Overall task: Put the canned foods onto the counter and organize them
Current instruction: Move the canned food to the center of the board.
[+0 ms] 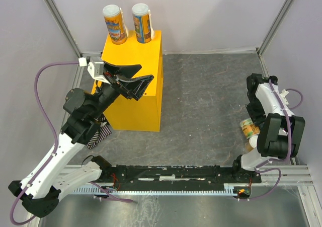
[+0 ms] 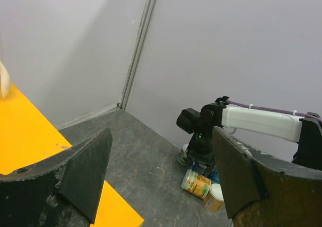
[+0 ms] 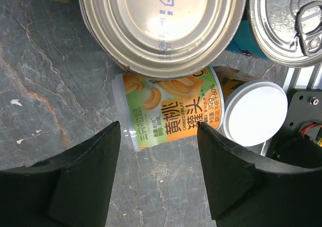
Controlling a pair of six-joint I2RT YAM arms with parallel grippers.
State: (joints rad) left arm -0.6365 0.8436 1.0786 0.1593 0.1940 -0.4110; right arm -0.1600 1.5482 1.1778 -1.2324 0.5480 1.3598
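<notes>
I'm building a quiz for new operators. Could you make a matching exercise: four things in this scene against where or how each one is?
Things
1. orange tall can
2. peach can
3. left gripper
4. striped cloth

Places or states
A. lying on its side on the floor
B. open, over the counter
C. standing upright at the counter's far end
D. on the floor beside the counter's left side

Pairs: 1-C, 2-A, 3-B, 4-D

Overhead rear view; wrist views toward cans (image 3: 171, 114)
</notes>
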